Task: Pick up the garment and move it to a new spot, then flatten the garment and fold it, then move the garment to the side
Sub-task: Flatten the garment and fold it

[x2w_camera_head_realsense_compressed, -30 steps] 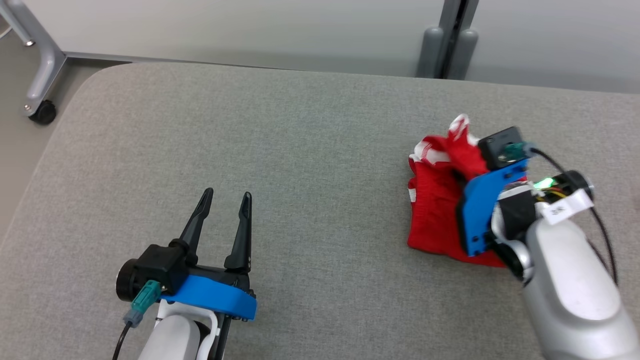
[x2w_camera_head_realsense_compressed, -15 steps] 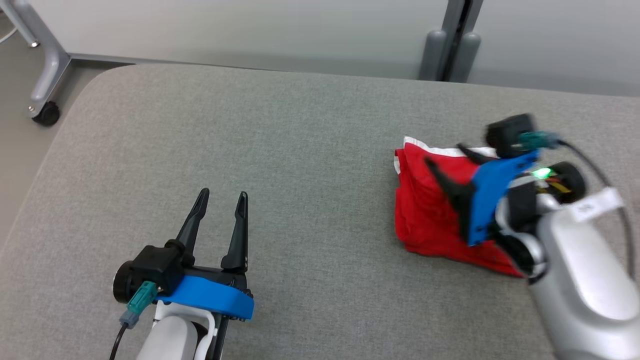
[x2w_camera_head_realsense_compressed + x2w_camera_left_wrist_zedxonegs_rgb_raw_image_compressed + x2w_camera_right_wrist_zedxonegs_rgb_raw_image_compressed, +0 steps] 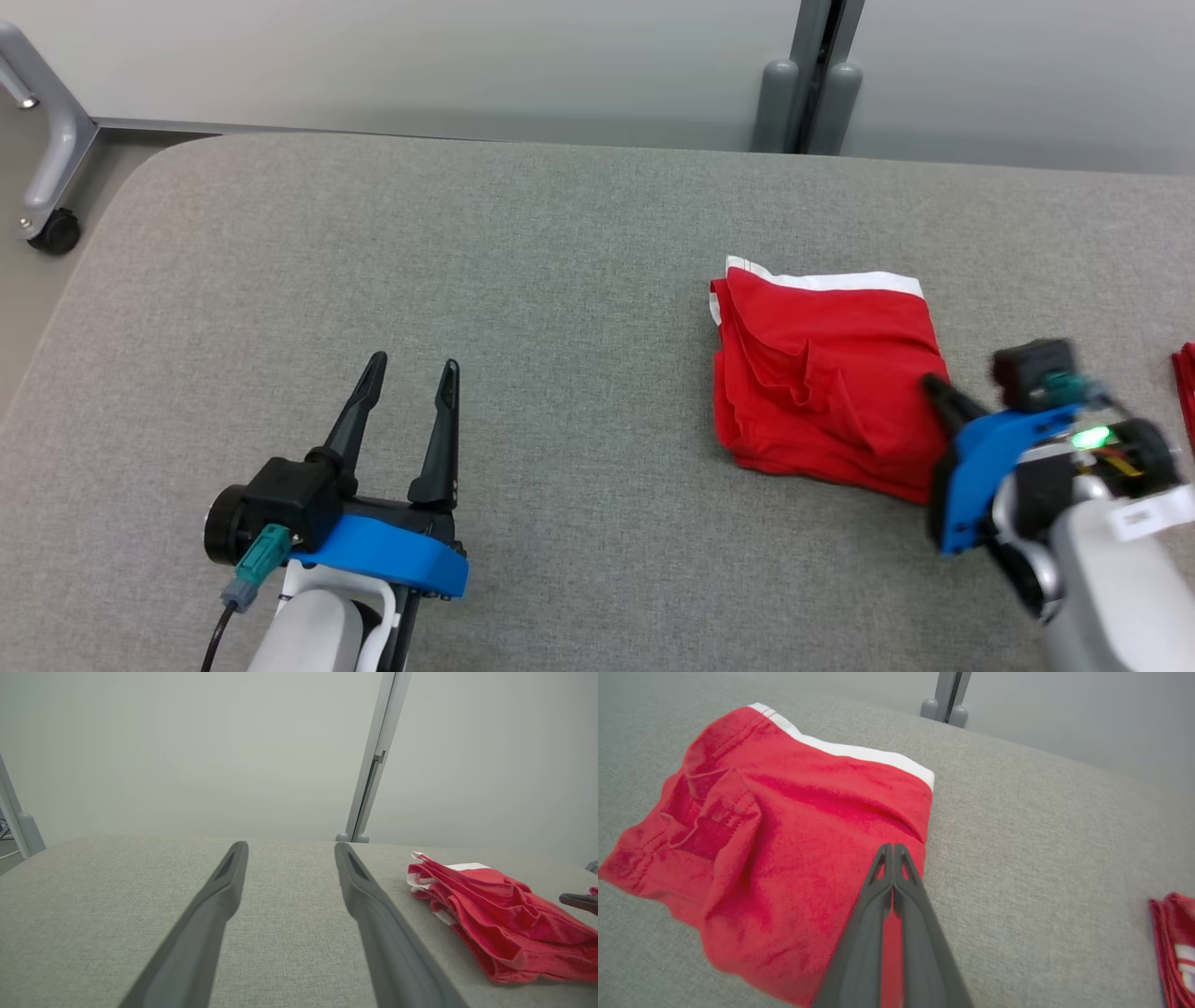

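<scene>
Right arm: the pale forearm comes in from the lower right corner of the head view. The wrist with its blue bracket is tilted so that the fingers point forward and to the left. The right end effector (image 3: pixel 941 394) has its two dark fingers pressed together, tip against tip (image 3: pixel 893 847), with nothing between them. The tips stand over the right-hand edge of the red cloth garment (image 3: pixel 822 373). I cannot tell whether they touch the cloth. A green light (image 3: pixel 1089 437) glows on the wrist.

Garment: it lies folded into a rough rectangle on the grey fabric-covered desk (image 3: pixel 560 233), ahead and to the left of the right fingertips. Its white band is on the far edge (image 3: pixel 859 753). The folded layers show ridges and creases on the left half (image 3: pixel 490 914).

Left arm: the forearm comes up from the bottom edge of the head view, with the fingers pointing straight ahead, low over the desk. The left end effector (image 3: pixel 409 360) has its fingers spread and is empty (image 3: pixel 289 848). The garment sits well to its right.

Another piece of red cloth with white stripes (image 3: pixel 1174 947) lies to the right of the right end effector, apart from the garment.
</scene>
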`<state>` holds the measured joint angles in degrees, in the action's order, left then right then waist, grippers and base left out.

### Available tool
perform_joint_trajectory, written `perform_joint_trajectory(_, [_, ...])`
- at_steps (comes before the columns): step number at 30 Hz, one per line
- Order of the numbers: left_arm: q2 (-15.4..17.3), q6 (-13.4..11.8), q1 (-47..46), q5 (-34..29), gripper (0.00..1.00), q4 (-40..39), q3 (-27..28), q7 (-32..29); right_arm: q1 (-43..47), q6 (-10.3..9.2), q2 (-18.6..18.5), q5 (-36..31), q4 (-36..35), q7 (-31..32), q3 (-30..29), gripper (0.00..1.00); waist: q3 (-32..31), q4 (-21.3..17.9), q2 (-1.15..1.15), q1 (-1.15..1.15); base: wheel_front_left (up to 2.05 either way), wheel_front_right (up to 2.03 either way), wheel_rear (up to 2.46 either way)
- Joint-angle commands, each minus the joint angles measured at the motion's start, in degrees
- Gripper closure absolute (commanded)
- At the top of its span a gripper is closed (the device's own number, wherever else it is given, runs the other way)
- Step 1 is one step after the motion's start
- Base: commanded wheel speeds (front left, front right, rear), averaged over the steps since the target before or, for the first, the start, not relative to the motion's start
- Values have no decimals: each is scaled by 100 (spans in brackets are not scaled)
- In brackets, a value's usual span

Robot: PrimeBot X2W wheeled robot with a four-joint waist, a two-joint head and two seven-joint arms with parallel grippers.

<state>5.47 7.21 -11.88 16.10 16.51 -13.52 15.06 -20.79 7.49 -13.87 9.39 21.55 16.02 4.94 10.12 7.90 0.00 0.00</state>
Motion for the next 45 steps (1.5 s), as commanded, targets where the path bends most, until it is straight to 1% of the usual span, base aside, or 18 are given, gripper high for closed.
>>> perform_joint_trajectory(1, [66,39,-84,-38,0,23,27,13,-108,1,101,-50,173,-118,227,100,18,-1,0,0,0,0,0])
perform_joint_trajectory(2, [75,39,-98,-55,0,35,39,13,-190,1,165,-44,284,-174,375,100,24,-5,0,0,0,0,0])
perform_joint_trajectory(3, [103,37,-117,-54,0,58,75,13,-323,1,299,-5,474,-253,755,100,33,-18,0,0,0,0,0])
perform_joint_trajectory(4, [112,29,-121,-56,0,72,97,13,-366,1,374,64,538,-296,958,100,34,-28,0,0,0,0,0])
perform_joint_trajectory(8, [131,-26,-44,-67,0,102,180,13,-420,1,584,586,524,-310,2141,100,-24,-103,0,0,0,0,0])
perform_joint_trajectory(12, [151,-97,117,-6,0,66,337,13,-262,0,515,1387,91,-167,3280,100,-138,-247,0,0,0,0,0])
perform_joint_trajectory(13, [162,-110,145,-3,0,59,374,13,-217,0,463,1585,-52,-167,3431,100,-168,-283,0,0,0,0,0])
perform_joint_trajectory(16, [196,-154,220,8,0,34,491,13,-162,0,368,1845,-361,-254,3618,100,-239,-386,0,0,0,0,0])
perform_joint_trajectory(18, [236,-189,310,30,0,12,592,13,-43,1,300,1998,-624,-445,3551,100,-311,-501,0,0,0,0,0])
perform_joint_trajectory(19, [246,-212,357,34,0,1,644,13,20,1,269,2010,-754,-575,3430,79,-344,-552,0,0,0,0,0])
perform_joint_trajectory(20, [260,-234,400,42,0,-17,710,13,84,1,235,1984,-868,-743,3258,12,-389,-610,0,0,0,0,0])
perform_joint_trajectory(21, [270,-276,447,39,0,-37,766,13,181,0,207,1916,-956,-916,3019,0,-431,-662,0,0,0,0,0])
perform_joint_trajectory(23, [277,-320,541,47,0,-75,895,13,425,1,211,1728,-1115,-1253,2449,0,-514,-766,0,0,0,0,0])
perform_joint_trajectory(26, [312,-361,703,25,0,-91,1066,13,862,1,366,1344,-1344,-1699,1444,0,-648,-902,0,0,0,0,0])
perform_joint_trajectory(29, [325,-386,834,3,0,-103,1216,13,1278,1,484,889,-1503,-1982,558,0,-741,-1014,0,0,0,0,0])
perform_joint_trajectory(32, [315,-387,948,-2,0,-117,1323,13,1581,1,595,549,-1594,-2142,-7,0,-794,-1097,0,0,0,0,0])
perform_joint_trajectory(37, [269,-367,1086,-48,0,-115,1437,13,1765,1,636,335,-1467,-2404,-454,0,-848,-1225,0,0,0,0,0])
perform_joint_trajectory(45, [194,-325,1279,-149,0,-81,1487,13,1483,1,513,340,-743,-2527,-457,0,-920,-1322,0,0,0,0,0])
